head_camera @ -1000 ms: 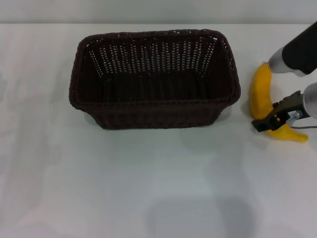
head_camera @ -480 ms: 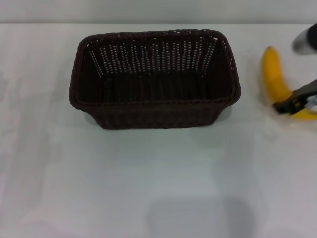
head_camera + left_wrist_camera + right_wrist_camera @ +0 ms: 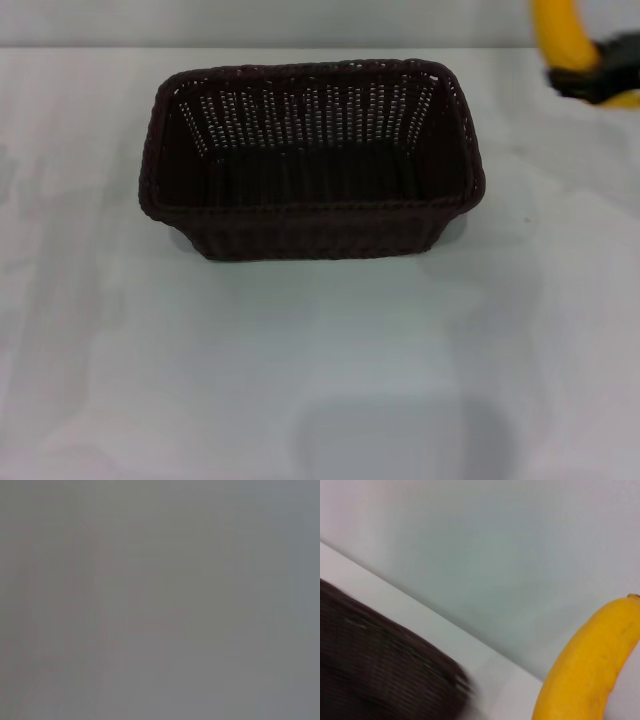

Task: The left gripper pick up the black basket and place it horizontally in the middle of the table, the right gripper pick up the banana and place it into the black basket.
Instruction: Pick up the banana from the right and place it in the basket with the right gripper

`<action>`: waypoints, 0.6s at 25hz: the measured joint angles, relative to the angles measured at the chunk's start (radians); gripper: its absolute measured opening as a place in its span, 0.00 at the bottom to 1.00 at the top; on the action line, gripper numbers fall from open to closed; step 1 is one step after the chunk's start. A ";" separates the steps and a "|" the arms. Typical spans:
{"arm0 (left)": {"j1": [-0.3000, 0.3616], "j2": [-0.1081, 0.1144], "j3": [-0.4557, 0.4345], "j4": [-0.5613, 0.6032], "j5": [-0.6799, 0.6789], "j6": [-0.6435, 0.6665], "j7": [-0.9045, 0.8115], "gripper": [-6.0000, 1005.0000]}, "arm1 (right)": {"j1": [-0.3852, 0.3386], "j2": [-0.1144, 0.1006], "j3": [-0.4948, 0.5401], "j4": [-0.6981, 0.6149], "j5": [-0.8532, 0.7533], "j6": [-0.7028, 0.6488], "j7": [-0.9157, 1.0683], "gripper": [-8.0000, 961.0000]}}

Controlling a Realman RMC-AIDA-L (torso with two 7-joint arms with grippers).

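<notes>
The black basket (image 3: 312,160) stands lengthwise across the middle of the white table (image 3: 300,360), empty inside. My right gripper (image 3: 598,82) is shut on the yellow banana (image 3: 556,35) and holds it in the air at the far right, above table level and to the right of the basket. The right wrist view shows the banana (image 3: 590,670) close up and a corner of the basket (image 3: 380,665) to the left of it. My left gripper is out of view; the left wrist view shows only a plain grey surface.
The table's far edge (image 3: 300,48) meets a pale wall behind the basket. A soft shadow (image 3: 400,430) lies on the tabletop near the front.
My right gripper has lifted the banana off the table, up and away toward the far right corner of the head view. The basket has not moved.
</notes>
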 joint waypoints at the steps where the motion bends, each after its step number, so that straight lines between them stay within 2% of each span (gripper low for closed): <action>1: 0.000 0.000 0.001 0.000 0.000 0.001 0.000 0.89 | 0.001 0.001 -0.002 0.006 0.042 0.000 -0.048 0.55; 4: 0.000 0.000 0.005 -0.002 0.002 0.005 0.000 0.89 | 0.026 0.003 -0.030 0.074 0.286 0.026 -0.328 0.56; 5: 0.001 0.000 0.005 -0.006 0.002 0.005 0.000 0.89 | 0.041 0.002 -0.035 0.098 0.324 0.047 -0.371 0.56; 6: 0.001 0.000 0.004 -0.008 0.002 0.003 0.000 0.89 | 0.041 0.002 -0.035 0.098 0.324 0.047 -0.371 0.57; 10: 0.002 0.000 0.003 -0.011 0.001 -0.001 0.000 0.89 | 0.124 0.004 -0.044 0.206 0.382 0.144 -0.472 0.58; 15: -0.001 0.000 0.007 -0.012 0.002 -0.001 0.000 0.89 | 0.227 0.006 -0.142 0.346 0.385 0.153 -0.533 0.59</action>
